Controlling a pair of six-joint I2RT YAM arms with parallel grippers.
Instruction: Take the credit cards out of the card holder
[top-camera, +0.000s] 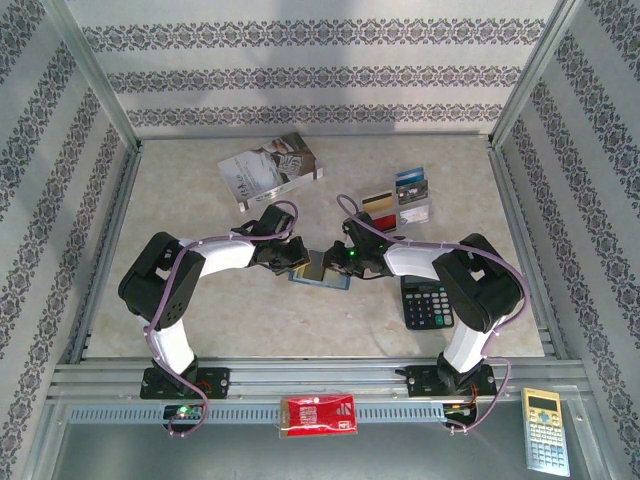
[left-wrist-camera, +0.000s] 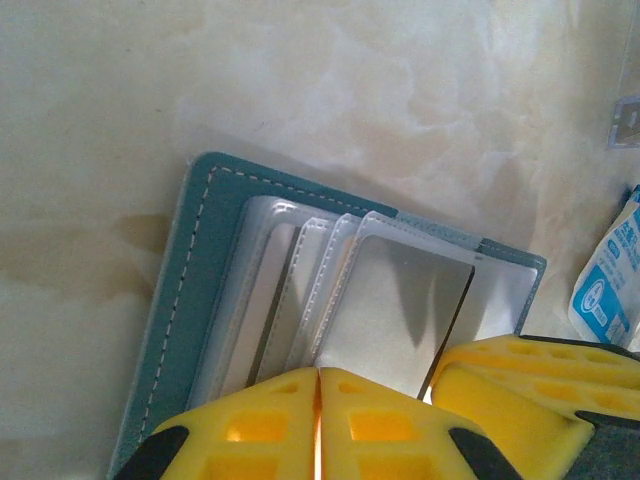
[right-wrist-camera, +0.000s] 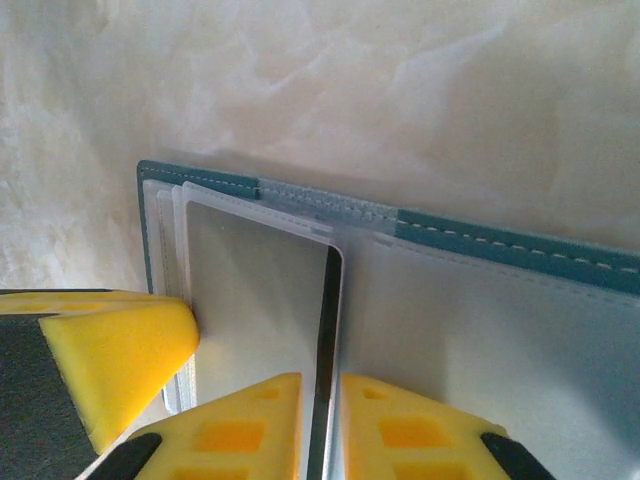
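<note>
- Between the two arms, at the middle of the table (top-camera: 300, 330): card holder (top-camera: 320, 270), laid open and flat with its clear sleeves fanned upward; so placed that the pockets can be reached from above by both arms.
- Left gripper (left-wrist-camera: 318, 400): yellow fingers pressed together with no gap, set over the near edge of the sleeves; judged to be pinning the card holder down so that it is not dragged along; whether a sleeve is pinched cannot be told.
- Right gripper (right-wrist-camera: 322, 400): fingers closing on the thin dark edge of a card (right-wrist-camera: 265, 310); card silvery, one rounded corner showing, lodged in the front sleeve; the edge is sought, it is judged, because the flat face offers no hold.
- Step judged in hand: card being seized, not yet drawn out; a pull along the sleeve is called for, or the soft plastic may be lifted with it.
- Book (top-camera: 270, 170): rear left, well apart; not concerned.
- Black calculator (top-camera: 427, 303): just beside the right arm; not concerned.
</note>
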